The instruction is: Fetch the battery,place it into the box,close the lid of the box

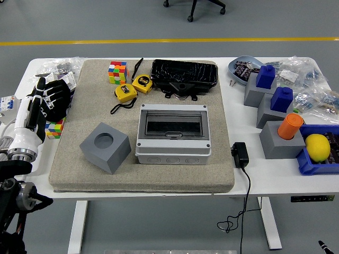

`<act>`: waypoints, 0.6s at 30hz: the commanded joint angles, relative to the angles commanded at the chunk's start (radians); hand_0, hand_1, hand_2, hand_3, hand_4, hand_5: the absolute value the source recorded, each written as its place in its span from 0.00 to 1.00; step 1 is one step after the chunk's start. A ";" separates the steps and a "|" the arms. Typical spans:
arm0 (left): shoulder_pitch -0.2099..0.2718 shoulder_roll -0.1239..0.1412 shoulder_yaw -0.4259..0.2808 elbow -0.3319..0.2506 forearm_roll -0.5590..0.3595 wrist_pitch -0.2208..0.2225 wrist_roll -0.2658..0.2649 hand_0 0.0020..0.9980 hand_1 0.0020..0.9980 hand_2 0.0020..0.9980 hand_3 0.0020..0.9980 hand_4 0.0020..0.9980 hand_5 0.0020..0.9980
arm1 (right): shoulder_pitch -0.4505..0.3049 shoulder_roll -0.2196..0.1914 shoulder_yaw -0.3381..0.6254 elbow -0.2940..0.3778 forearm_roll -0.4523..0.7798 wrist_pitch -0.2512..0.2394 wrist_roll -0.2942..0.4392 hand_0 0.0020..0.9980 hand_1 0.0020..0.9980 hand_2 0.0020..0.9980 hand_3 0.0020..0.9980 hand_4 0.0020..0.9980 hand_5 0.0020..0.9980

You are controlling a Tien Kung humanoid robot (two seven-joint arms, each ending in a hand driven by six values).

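The grey box with a dark see-through lid lies in the middle of the beige mat, and its lid is down. A black, shiny flat pack, apparently the battery, lies behind the box at the mat's far edge. My left hand, black with white knuckle pieces, hovers at the table's left edge, far left of the box. Its fingers are relaxed and hold nothing. My right hand is out of view.
A grey cube with a round hole sits left of the box. Two yellow tape measures and a colour cube lie at the mat's back left. A second colour cube lies under my left hand. A black adapter, grey and blue blocks and a blue bin stand on the right.
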 joint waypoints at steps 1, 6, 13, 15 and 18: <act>0.000 0.000 0.000 0.000 0.000 0.000 0.000 0.72 0.75 0.71 0.69 1.00 0.88 | 0.000 0.000 0.000 0.000 0.000 0.000 0.000 0.79 0.73 0.74 0.76 1.00 1.00; 0.001 0.003 0.004 0.001 -0.001 0.003 -0.002 0.72 0.74 0.71 0.69 1.00 0.88 | 0.000 -0.002 -0.002 0.000 -0.001 0.000 -0.001 0.78 0.73 0.74 0.76 1.00 1.00; 0.002 0.005 0.008 -0.002 0.000 0.002 -0.003 0.72 0.74 0.70 0.69 1.00 0.88 | -0.002 -0.002 -0.004 0.002 -0.005 0.001 -0.003 0.78 0.72 0.73 0.76 1.00 1.00; 0.002 0.006 0.009 -0.002 0.000 0.002 -0.003 0.72 0.74 0.70 0.69 1.00 0.88 | -0.002 -0.002 -0.004 0.002 -0.005 0.001 -0.003 0.78 0.72 0.73 0.76 1.00 1.00; 0.001 0.006 0.009 -0.002 0.000 0.002 -0.004 0.72 0.74 0.70 0.69 1.00 0.88 | -0.002 -0.003 -0.005 0.002 -0.005 0.001 -0.003 0.78 0.72 0.73 0.76 1.00 1.00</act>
